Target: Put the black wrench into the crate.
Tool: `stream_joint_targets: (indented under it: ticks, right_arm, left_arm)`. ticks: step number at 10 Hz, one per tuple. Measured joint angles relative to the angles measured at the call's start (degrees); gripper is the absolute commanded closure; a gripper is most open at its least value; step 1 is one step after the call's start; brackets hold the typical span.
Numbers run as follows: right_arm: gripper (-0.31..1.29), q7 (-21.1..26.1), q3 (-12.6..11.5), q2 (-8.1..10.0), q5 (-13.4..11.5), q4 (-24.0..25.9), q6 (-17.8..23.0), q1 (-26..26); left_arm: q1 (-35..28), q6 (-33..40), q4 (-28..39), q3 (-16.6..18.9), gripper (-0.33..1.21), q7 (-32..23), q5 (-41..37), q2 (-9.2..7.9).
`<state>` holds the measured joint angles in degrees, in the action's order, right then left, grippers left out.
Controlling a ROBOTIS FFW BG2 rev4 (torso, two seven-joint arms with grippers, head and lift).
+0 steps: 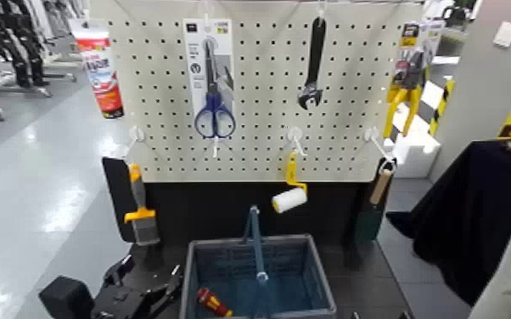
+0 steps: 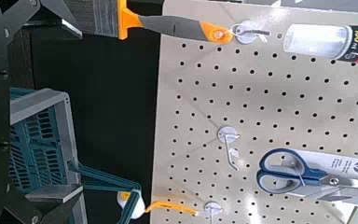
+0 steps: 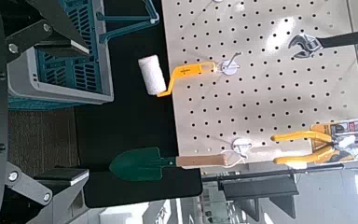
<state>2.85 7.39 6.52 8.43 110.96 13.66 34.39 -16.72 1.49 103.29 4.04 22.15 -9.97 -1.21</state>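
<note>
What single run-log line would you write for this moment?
black wrench: hanging on pegboard | crate: below, wrench not in it | left gripper: low beside crate, holding nothing | right gripper: not in head view

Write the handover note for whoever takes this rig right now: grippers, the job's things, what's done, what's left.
Left gripper: low at the crate's left side, holding nothing, open.
Right gripper: not seen in the head view; its wrist camera shows open fingers holding nothing.
Black wrench: hanging on a pegboard hook, upper right of centre, untouched.
Crate: on the table below the pegboard, bail handle up, a small red-and-yellow tool inside.
Done: nothing yet.
Left: reach up, take the wrench off its hook, lower it into the crate.
</note>
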Motion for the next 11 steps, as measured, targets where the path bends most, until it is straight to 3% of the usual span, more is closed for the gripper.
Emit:
stream_joint_targets:
  ticks: [3, 11]
  right_arm:
    - [0.37, -0.78, -0.40, 0.33, 1.28, -0.20, -0.36, -0.10]
    - [0.37, -1.06, -2.08, -0.56, 1.53, 0.11, -0.28, -1.65]
  left_arm:
    - [-0.01, -0.02, 0.00, -0.04, 0.14, 0.08, 0.43, -0.14]
    - [0.10, -1.04, 0.08, -0.04, 0.14, 0.08, -0.03, -0.01]
